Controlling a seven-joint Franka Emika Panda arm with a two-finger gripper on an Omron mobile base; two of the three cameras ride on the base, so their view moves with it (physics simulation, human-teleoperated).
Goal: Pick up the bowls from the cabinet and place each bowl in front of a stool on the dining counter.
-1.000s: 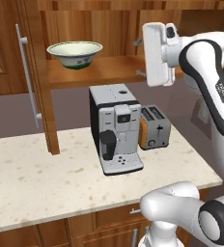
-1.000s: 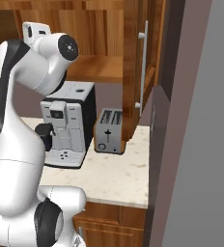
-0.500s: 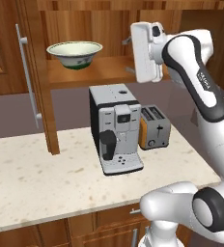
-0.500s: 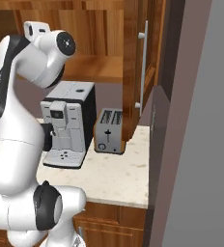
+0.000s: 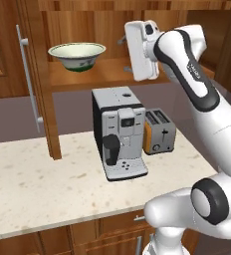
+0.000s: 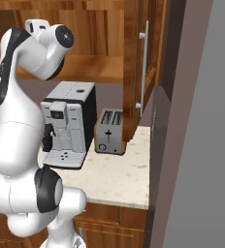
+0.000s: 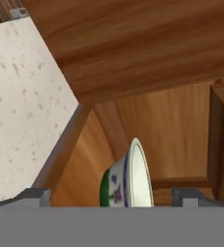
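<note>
We find the cream-white round bowl with a green band (image 5: 76, 56) upright on the plank shelf of the warm brown wooden wall cabinet (image 5: 112, 74), above the grey coffee machine (image 5: 118, 132). Our two-finger gripper (image 7: 106, 195) stands at shelf height, well to the right of the bowl, jaws fully spread and holding nothing. In the hand view the bowl sits between the fingertips (image 7: 34, 197), so we judge the approach runs leftward along the shelf.
</note>
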